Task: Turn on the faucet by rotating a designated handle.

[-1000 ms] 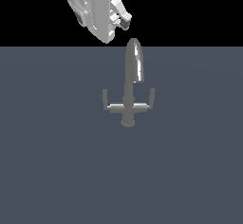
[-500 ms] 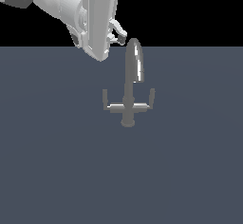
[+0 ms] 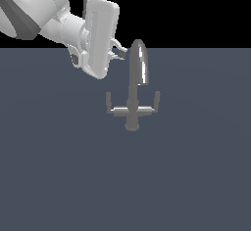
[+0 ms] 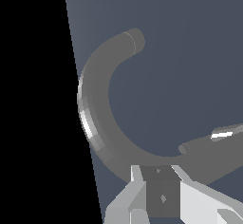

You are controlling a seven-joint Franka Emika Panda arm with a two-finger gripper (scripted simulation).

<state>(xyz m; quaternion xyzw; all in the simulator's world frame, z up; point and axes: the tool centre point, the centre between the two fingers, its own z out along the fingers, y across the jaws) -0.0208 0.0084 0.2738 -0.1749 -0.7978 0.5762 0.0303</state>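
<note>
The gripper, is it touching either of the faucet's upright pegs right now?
No. In the exterior view the gripper sits up beside the top of the faucet spout, well above both upright pegs on the crossbar.

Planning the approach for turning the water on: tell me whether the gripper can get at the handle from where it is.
Probably yes. The gripper hangs shut, high beside the spout. The handle stands bare ahead of it with nothing between. The spout is close, so the descent is tight.
</note>
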